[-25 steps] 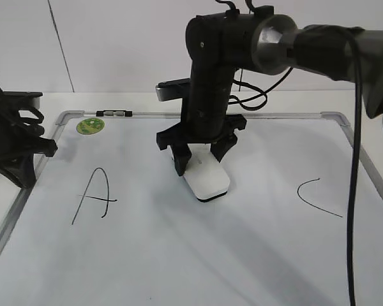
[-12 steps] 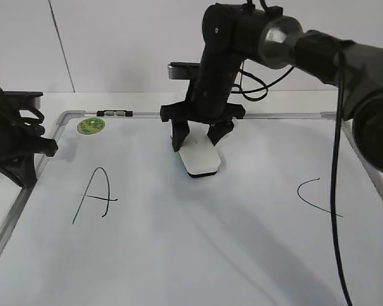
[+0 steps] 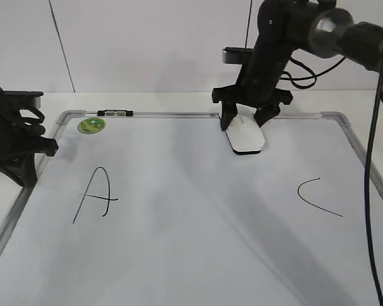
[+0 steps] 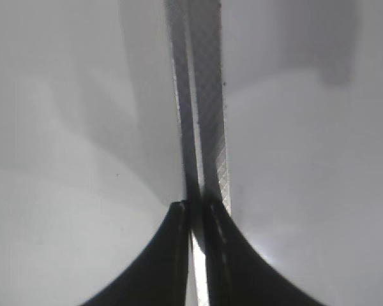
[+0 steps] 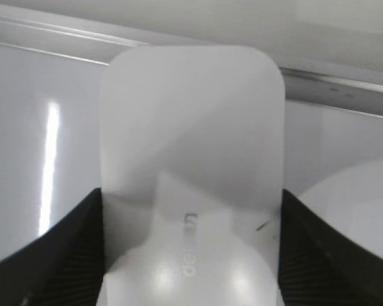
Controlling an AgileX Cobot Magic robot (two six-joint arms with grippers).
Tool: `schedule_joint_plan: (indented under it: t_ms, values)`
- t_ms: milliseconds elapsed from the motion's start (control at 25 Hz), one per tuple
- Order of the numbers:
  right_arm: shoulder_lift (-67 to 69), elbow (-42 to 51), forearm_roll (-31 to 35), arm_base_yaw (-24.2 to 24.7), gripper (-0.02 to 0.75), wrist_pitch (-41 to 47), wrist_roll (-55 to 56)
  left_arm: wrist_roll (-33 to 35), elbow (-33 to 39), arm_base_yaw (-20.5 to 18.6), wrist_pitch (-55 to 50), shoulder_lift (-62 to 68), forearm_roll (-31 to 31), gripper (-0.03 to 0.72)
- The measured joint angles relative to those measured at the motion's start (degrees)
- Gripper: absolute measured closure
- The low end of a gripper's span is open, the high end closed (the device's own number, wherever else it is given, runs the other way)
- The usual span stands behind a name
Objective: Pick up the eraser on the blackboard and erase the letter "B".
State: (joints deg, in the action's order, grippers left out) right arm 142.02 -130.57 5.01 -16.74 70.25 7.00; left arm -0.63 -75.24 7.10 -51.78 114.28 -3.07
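Exterior view: our right pincer (image 3: 247, 121) is clamped on the white rounded plastic eraser (image 3: 246, 137) near the silver-framed whiteboard's (image 3: 179, 255) top edge; no "B" visible, erasing looks done.

Hidden, cropped and blurred parts

The eraser (image 3: 246, 138) has its rear end covered by the right gripper (image 3: 245, 118) in the exterior view, and its near end runs off the bottom edge of the right wrist view, where its grey lettering is too blurred to read. Left of the eraser, the left gripper (image 3: 27, 167) is cut by the picture's left edge. The blackboard (image 3: 179, 255) runs past the bottom edge.
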Motion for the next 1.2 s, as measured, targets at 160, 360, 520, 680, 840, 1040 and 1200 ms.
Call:
schedule_joint_plan:
  t_ms: [160,360,520,680,840,1040,1200]
  values:
    - [-1.05,1.22,-0.1,1.11,0.205,0.21,-0.21,0.0,0.0,0.0,0.1,0.0,0.0,0.664]
    - [-1.55,2.29,-0.23,0.2,0.205,-0.22,-0.7,0.0,-0.1,0.0,0.1,0.0,0.0,0.664]
    - [-1.68,2.62,-3.34,-3.11,0.205,-0.41,-1.23,0.0,-0.1,0.0,-0.23,0.0,0.07,0.664]
    - [-1.68,2.64,-3.84,-8.1,0.205,-0.41,-1.46,0.0,-0.1,0.0,-0.35,0.0,0.21,0.664]
    - [-1.68,2.84,-2.18,-13.63,0.205,-0.41,-1.81,0.0,-0.1,0.0,-0.35,0.0,0.21,0.664]
    - [-1.68,2.84,-2.06,-16.44,0.205,-0.41,-2.28,0.0,-0.1,0.0,-0.35,0.0,0.21,0.664]
    - [-1.68,2.84,-3.78,-15.83,0.206,-0.41,-1.83,0.0,-0.1,0.0,-0.24,0.0,0.1,0.664]
